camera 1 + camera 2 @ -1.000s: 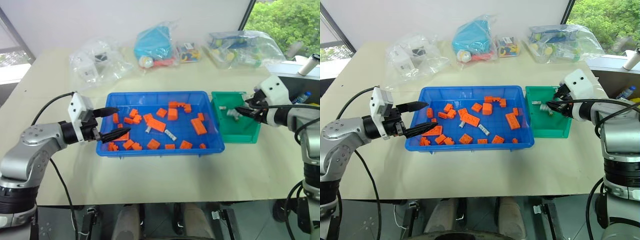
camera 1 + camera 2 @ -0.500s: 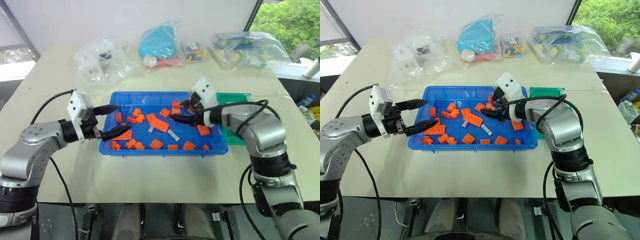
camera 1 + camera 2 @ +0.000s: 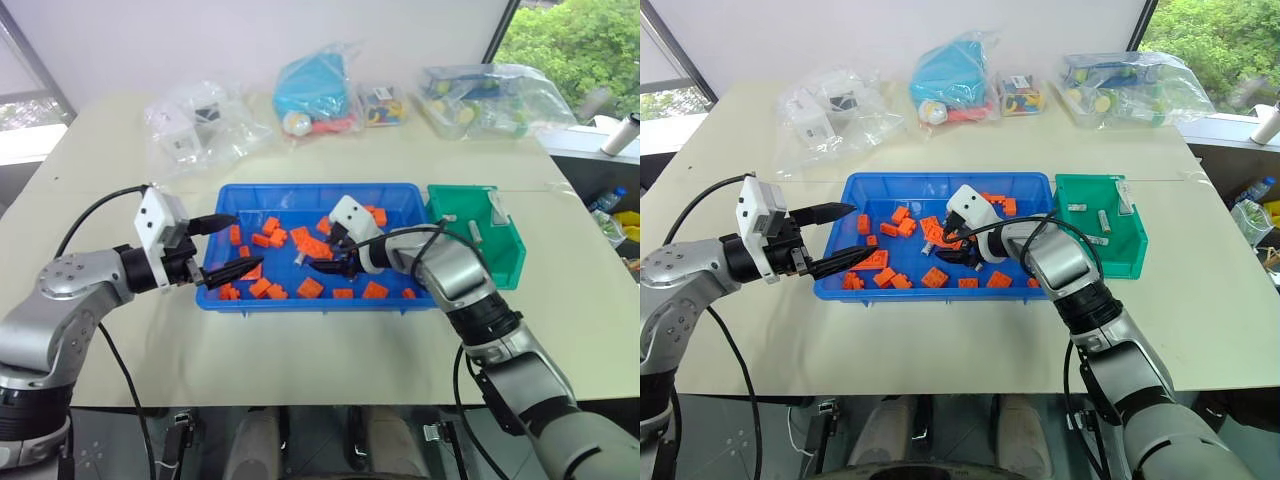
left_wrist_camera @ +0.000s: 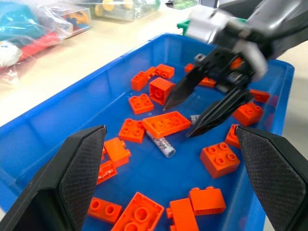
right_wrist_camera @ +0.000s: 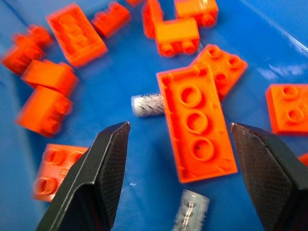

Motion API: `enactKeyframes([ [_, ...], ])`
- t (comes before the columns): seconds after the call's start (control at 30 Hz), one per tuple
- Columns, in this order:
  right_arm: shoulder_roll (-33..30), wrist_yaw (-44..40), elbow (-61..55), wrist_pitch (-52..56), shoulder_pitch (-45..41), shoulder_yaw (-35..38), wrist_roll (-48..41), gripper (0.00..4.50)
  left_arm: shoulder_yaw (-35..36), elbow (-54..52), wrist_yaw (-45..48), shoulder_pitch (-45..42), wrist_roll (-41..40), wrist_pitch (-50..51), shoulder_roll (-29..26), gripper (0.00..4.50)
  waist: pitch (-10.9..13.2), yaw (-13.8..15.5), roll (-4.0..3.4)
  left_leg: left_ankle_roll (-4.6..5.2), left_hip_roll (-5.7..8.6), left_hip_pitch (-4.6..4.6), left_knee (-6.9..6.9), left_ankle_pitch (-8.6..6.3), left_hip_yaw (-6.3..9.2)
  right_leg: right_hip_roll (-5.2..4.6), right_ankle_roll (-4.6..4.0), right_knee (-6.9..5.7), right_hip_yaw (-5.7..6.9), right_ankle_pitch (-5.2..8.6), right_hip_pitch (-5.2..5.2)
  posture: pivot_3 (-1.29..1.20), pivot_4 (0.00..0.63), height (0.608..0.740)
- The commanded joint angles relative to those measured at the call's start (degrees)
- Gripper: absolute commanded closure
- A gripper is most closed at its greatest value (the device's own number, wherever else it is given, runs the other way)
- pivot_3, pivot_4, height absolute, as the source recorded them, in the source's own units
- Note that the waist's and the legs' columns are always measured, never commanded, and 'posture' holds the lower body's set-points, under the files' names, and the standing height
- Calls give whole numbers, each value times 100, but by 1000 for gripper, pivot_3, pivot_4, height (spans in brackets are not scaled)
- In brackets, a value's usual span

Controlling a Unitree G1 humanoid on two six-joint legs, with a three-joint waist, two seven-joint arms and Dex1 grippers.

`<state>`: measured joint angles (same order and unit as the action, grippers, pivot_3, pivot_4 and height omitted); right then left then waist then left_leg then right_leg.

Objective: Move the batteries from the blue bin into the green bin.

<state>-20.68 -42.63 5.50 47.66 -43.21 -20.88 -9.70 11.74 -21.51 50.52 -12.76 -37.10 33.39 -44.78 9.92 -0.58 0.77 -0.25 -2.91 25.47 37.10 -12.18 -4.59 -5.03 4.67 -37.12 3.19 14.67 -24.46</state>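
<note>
Batteries (image 5: pixel 191 210) lie among orange blocks (image 5: pixel 196 122) in the blue bin (image 3: pixel 880 187); I see two directly ahead of the right gripper (image 5: pixel 178 180), fingers apart and empty, one partly tucked under a long block. Left gripper (image 3: pixel 838 236) hovers spread at the bin's 9 o'clock edge. Battery print is unreadable. Green bin (image 3: pixel 1130 262), at 3 o'clock, holds more.
</note>
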Motion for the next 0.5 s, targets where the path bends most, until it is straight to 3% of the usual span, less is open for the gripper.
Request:
enactKeyframes([
  [0.03, 79, -111, 315, -381, -156, -23, 116, 1080, 185, -229, -58, 29, -123, 4, -15, 0, 0, -19, 0, 0, 0, -1, -1, 0, 0, 0, 0, 0, 0, 0, 0, 0, 150, 736],
  [0.13, 107, -153, 568, -621, -131, -73, 220, 1080, 194, -246, -85, 59, -139, -2, -17, 0, 0, -24, 0, 0, -1, -2, -4, 0, 0, 2, 1, -2, 0, -1, -1, 0, 150, 736],
  [0.17, 126, -146, 613, -675, -131, -54, 238, 1311, 193, -249, -93, 61, -145, -3, -15, 0, 0, -24, 0, 0, -2, -3, -5, 0, 0, 2, 1, -2, 0, -1, -1, 0, 150, 736],
  [0.23, 165, -135, 651, -719, -153, 0, 248, 1877, 185, -263, -114, 61, -157, -2, -6, 0, 0, -25, 0, 0, -2, -3, -4, 0, -1, 2, 1, -2, -1, -1, -1, 0, 150, 736],
  [0.33, 202, -203, 569, -706, -206, 23, 223, 3317, 153, -264, -140, 32, -164, -8, 9, 0, 0, -22, 0, 0, -2, -3, -4, 0, 0, 2, 1, -2, -1, -1, 0, 0, 150, 736],
  [0.5, 683, -100, 515, -618, -617, 162, 72, 3310, 107, -201, -91, -6, -153, -36, 13, 0, 1, -39, -1, 0, -3, -3, -5, 0, 0, 2, 1, -3, 0, -1, -2, 0, 150, 736],
])
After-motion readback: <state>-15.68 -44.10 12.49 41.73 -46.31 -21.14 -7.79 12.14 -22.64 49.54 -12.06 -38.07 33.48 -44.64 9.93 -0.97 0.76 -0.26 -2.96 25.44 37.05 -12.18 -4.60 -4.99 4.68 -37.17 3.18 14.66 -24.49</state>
